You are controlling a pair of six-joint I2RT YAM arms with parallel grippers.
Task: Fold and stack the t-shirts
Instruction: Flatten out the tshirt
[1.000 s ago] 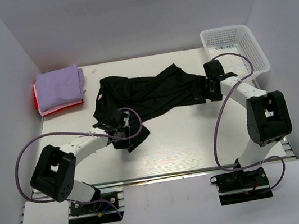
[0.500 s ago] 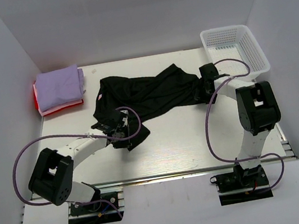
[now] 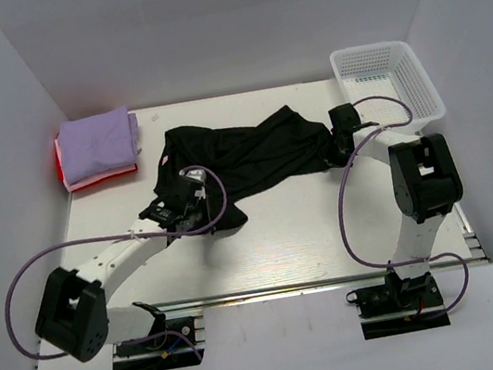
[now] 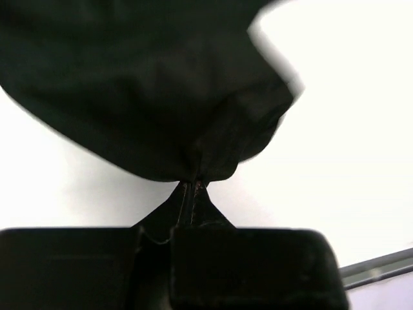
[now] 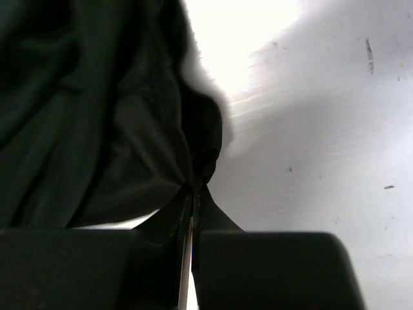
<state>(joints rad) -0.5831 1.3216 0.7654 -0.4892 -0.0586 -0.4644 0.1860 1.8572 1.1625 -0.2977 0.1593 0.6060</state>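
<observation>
the black shirt [image 3: 251, 151] lay crumpled and stretched across the middle of the bench [image 3: 319, 225], between the two arms. the left gripper [image 4: 192, 186] was pinched tight on a fold at the shirt's near left edge, with nothing but cloth in the nip. the right gripper [image 5: 192, 191] was clamped the same way on a bunched edge at the shirt's right end, near the white basket [image 3: 421, 87]. the lavender shirt [image 3: 97, 143] sat folded on top of the red-pink shirt [image 3: 62, 169] in the far left corner, well apart from the black one

to my eye the black shirt would be light, limp and floppy, with no stiffness to keep a shape. it would sag and drag wherever it wasn't held, and thin cloth could slide out of a shallow pinch. hems, shoulders or corners looked the best places to take it, with both ends drawn apart so it spread flat before folding
</observation>
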